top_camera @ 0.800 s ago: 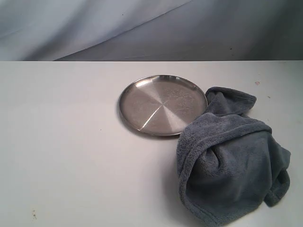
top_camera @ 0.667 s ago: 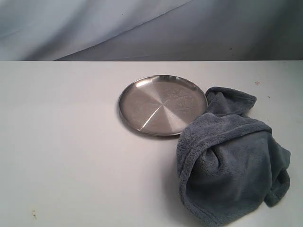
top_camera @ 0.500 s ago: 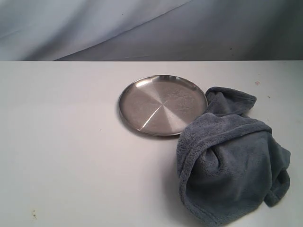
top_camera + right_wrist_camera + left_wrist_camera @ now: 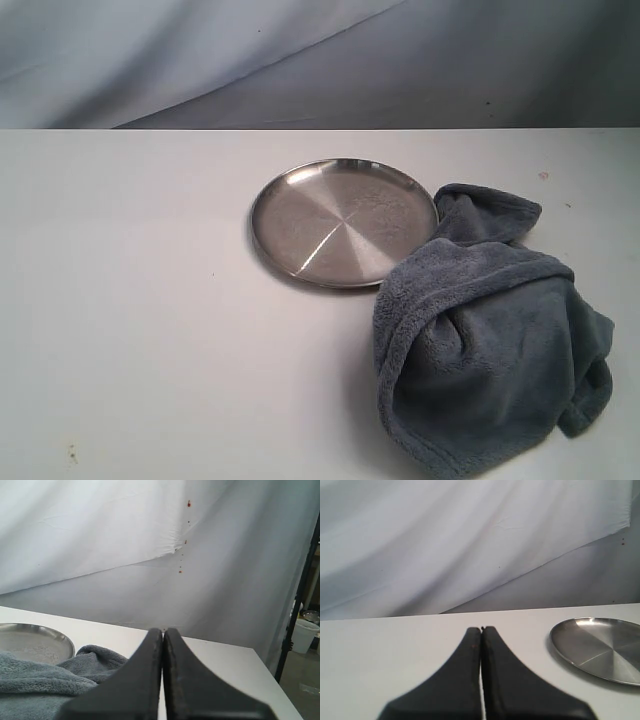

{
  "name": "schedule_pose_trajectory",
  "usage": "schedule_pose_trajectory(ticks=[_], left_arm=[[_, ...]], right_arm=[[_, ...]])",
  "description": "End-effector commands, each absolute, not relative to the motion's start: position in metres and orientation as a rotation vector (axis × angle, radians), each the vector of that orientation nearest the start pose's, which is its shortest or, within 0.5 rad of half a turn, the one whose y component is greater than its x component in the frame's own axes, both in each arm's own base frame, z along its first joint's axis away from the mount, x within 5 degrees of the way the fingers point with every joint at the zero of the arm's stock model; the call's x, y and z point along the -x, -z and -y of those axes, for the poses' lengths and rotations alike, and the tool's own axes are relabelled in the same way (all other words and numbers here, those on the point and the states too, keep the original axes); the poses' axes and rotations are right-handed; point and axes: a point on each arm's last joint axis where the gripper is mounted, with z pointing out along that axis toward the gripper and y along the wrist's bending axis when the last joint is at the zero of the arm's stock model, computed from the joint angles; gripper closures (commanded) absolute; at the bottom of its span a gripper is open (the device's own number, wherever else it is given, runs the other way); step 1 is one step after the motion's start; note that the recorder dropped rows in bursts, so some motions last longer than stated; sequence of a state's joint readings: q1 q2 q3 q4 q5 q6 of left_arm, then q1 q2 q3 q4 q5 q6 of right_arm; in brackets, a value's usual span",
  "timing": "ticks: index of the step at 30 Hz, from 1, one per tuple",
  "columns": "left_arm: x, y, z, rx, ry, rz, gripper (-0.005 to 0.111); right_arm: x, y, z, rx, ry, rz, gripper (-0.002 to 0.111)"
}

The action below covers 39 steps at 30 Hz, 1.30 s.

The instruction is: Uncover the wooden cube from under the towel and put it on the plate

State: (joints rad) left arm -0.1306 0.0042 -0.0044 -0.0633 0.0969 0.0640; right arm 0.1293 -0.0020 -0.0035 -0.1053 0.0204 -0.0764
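The blue-grey towel (image 4: 485,335) lies bunched in a mound at the front right of the white table, its far corner touching the plate's rim. No wooden cube shows; it is hidden. The round silver plate (image 4: 343,222) sits empty near the table's middle. Neither arm appears in the exterior view. My left gripper (image 4: 481,629) is shut with nothing between its fingers, and the plate (image 4: 600,648) lies off to one side of it. My right gripper (image 4: 162,629) is shut and empty too, with the towel (image 4: 45,680) and the plate (image 4: 30,642) beside it.
A white cloth backdrop (image 4: 320,60) hangs behind the table's far edge. Bare white tabletop (image 4: 130,300) spreads left of the plate. In the right wrist view, past the table's end, stand a black stand pole (image 4: 300,600) and a white bucket (image 4: 305,634).
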Motion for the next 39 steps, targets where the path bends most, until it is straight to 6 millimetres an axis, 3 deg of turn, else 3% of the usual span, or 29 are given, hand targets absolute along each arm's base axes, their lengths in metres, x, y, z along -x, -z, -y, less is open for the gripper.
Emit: schedule_pose_trajectory(ticks=[1,6,13,18,22,24,27,33,39], left_arm=[[-0.056,-0.205,0.008,-0.102,0.109,-1.567,0.107],[-0.056,-0.205,0.008,-0.102,0.109,-1.567,0.107],[-0.056,-0.205,0.008,-0.102,0.109,-1.567,0.107],[-0.056,-0.205,0.008,-0.102,0.109,-1.567,0.107],[-0.056,-0.205,0.008,-0.102,0.109,-1.567,0.107],[-0.056,-0.205,0.008,-0.102,0.109,-1.567,0.107],[-0.056,-0.205,0.008,-0.102,0.109,-1.567,0.107],[-0.056,-0.205,0.008,-0.102,0.109,-1.567,0.107],[-0.056,-0.205,0.008,-0.102,0.109,-1.567,0.107]], right_arm=[[-0.056,-0.211,-0.007,0.237,0.050,-1.489,0.108],[-0.055,-0.218,-0.007,0.069,-0.126,-1.436,0.108],[-0.047,-0.247,-0.002,-0.040,-0.209,-1.132,0.108],[-0.026,-0.314,-0.003,0.060,-0.131,-1.102,0.108],[-0.013,-0.336,0.000,0.171,0.039,-1.269,0.108],[-0.021,-0.334,0.000,0.188,0.051,-1.440,0.108],[-0.052,-0.331,-0.006,0.193,-0.010,-1.738,0.108],[-0.103,-0.332,-0.017,0.164,-0.114,-2.000,0.108],[-0.149,-0.320,-0.028,0.073,-0.241,-2.197,0.108]])
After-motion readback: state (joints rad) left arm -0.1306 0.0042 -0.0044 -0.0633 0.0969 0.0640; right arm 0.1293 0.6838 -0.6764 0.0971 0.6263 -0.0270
